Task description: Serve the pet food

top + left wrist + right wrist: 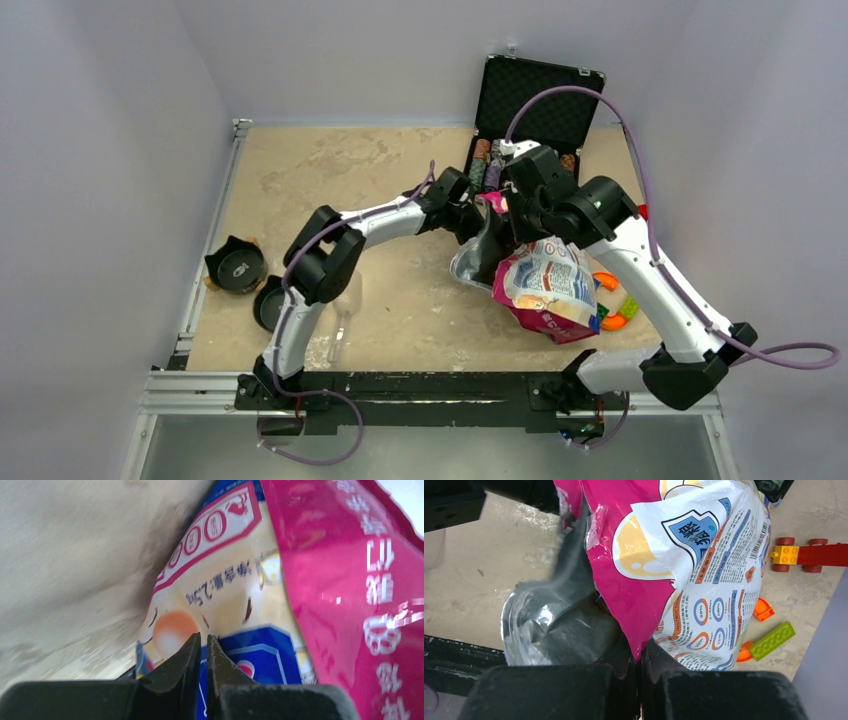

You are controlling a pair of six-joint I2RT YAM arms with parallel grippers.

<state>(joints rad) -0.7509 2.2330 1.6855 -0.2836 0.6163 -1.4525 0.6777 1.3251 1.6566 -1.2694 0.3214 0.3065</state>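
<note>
Right claw (640, 650) pinches the glossy, crinkled pink pouch (704, 555); left claw (204, 641) nearly closed, grip unclear.

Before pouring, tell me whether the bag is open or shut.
Open: the bag gapes at its mouth, silver lining showing in the right wrist and top views. What is inside cannot be seen.
</note>
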